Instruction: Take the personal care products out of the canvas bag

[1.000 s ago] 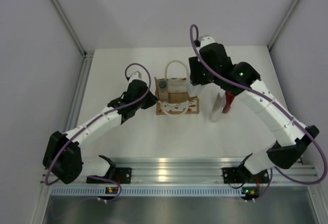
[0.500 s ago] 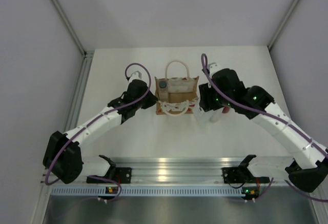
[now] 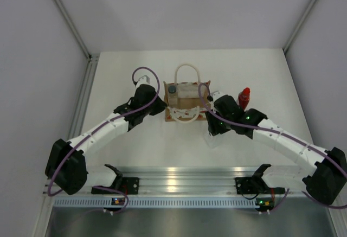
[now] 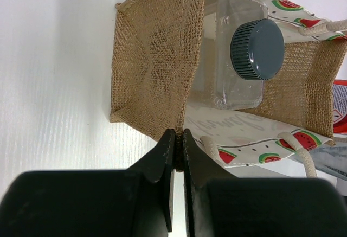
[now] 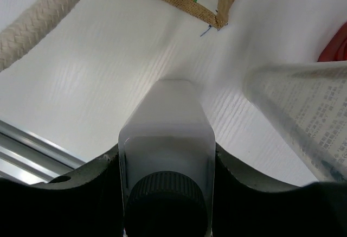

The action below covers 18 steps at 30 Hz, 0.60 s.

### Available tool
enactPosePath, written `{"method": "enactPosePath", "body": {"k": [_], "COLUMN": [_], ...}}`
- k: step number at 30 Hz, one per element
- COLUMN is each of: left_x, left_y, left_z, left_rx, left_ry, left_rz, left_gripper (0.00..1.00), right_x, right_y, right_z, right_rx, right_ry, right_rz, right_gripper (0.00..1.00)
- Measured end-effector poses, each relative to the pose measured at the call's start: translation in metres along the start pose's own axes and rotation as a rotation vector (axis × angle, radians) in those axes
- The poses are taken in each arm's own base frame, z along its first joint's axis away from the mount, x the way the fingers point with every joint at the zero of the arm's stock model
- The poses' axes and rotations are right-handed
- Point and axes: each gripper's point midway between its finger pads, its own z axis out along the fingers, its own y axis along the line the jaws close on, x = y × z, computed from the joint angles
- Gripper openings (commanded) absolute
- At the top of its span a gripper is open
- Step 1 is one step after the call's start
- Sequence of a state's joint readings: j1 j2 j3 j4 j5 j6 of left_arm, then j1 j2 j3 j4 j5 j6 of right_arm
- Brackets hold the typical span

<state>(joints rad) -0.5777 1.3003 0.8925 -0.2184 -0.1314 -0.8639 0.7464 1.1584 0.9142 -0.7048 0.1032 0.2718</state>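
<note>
White bottle clamped in right fingers over desk; left fingers pinching canvas bag wall. Next: setting down gently, then releasing.

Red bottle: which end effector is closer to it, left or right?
Right. The right end effector is just left of the red bottle and nearer the arm bases, shut on a white bottle. The left end effector is at the canvas bag, pinching its left side.

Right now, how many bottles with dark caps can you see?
2. One bottle stands inside the bag, cap up; the other bottle is clamped in the right gripper, outside the bag near its corner. The bag's walls could hide more.
</note>
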Motion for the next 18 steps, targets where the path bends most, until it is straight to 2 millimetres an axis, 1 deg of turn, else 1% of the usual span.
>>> {"method": "enactPosePath", "body": {"k": [1, 2, 3, 4, 6, 7, 8, 13, 15, 18], "left_x": [0.0, 0.0, 0.0, -0.001, -0.001, -0.001, 0.0, 0.0, 0.0, -0.001], "left_y": [0.0, 0.0, 0.0, 0.0, 0.0, 0.0, 0.0, 0.001, 0.001, 0.001], "left_z": [0.0, 0.0, 0.0, -0.001, -0.001, -0.002, -0.002, -0.003, -0.003, -0.002], "left_rx": [0.0, 0.001, 0.001, 0.001, 0.001, 0.0, -0.001, -0.002, -0.002, -0.004], "left_ry": [-0.001, -0.001, -0.002, -0.002, -0.002, -0.001, -0.001, 0.0, 0.0, -0.003], "left_rz": [0.0, 0.001, 0.001, 0.001, 0.001, 0.001, 0.002, 0.002, 0.002, 0.002], "left_gripper": [0.0, 0.0, 0.0, 0.0, 0.0, 0.0, 0.0, 0.0, 0.0, 0.0], "right_x": [-0.003, -0.005, -0.006, -0.008, -0.009, -0.012, -0.015, -0.029, -0.044, -0.076], "right_y": [0.0, 0.001, 0.001, 0.002, 0.002, 0.003, 0.003, 0.006, 0.009, 0.013], "right_z": [0.001, 0.002, 0.003, 0.004, 0.005, 0.005, 0.004, -0.007, -0.017, -0.039], "right_rx": [-0.001, -0.002, -0.003, -0.004, -0.004, -0.005, -0.007, -0.019, -0.025, -0.035], "right_ry": [-0.019, -0.034, -0.044, -0.053, -0.065, -0.075, -0.088, -0.143, -0.177, -0.26], "right_rz": [0.0, 0.0, 0.0, 0.001, 0.002, 0.001, 0.003, 0.005, 0.008, 0.016], "right_gripper": [0.21, 0.34, 0.39, 0.49, 0.64, 0.68, 0.71, 0.74, 0.75, 0.77]}}
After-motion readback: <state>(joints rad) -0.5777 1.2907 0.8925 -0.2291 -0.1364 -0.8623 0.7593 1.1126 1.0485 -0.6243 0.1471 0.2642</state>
